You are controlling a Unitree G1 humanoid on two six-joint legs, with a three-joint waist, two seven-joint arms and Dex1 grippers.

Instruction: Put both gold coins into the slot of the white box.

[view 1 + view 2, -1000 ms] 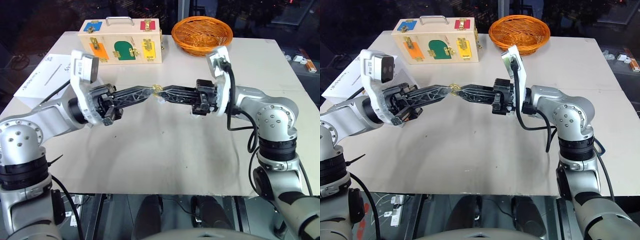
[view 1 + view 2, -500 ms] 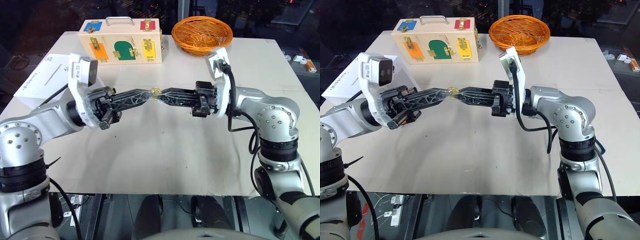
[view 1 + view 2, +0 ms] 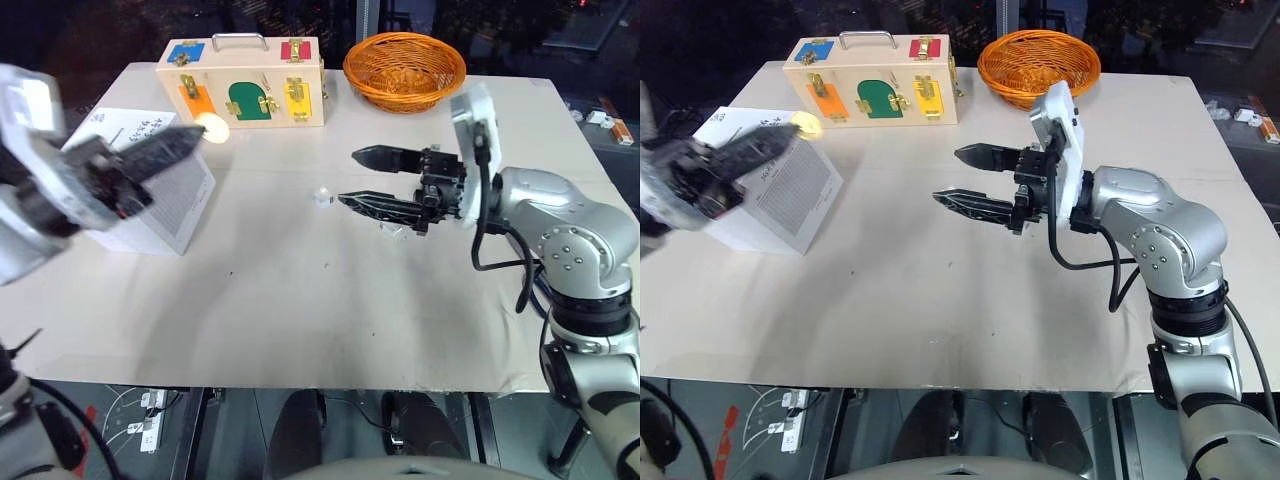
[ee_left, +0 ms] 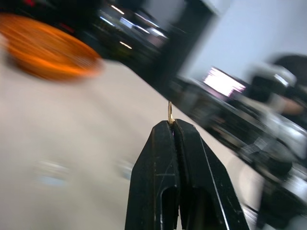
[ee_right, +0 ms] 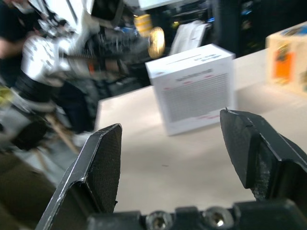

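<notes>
The right claw (image 3: 358,178) had spread wide, releasing the gold coin (image 3: 212,127) to the left claw (image 3: 196,136), which pinched it and carried it toward the white box (image 3: 150,200).

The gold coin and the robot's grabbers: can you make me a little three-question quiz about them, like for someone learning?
1. True or false: the right gripper is shut on the gold coin.
2. Which thing is nearest the coin? A) the orange basket B) the white box C) the table's front edge
3. Fill in: the left gripper is ____ on the coin.

Key: 1. False; its fingers stand wide apart with nothing between them. 2. B; the coin sits at the left gripper's tip, over the box's top. 3. Shut; the coin's thin edge sticks out from the closed fingertips.
</notes>
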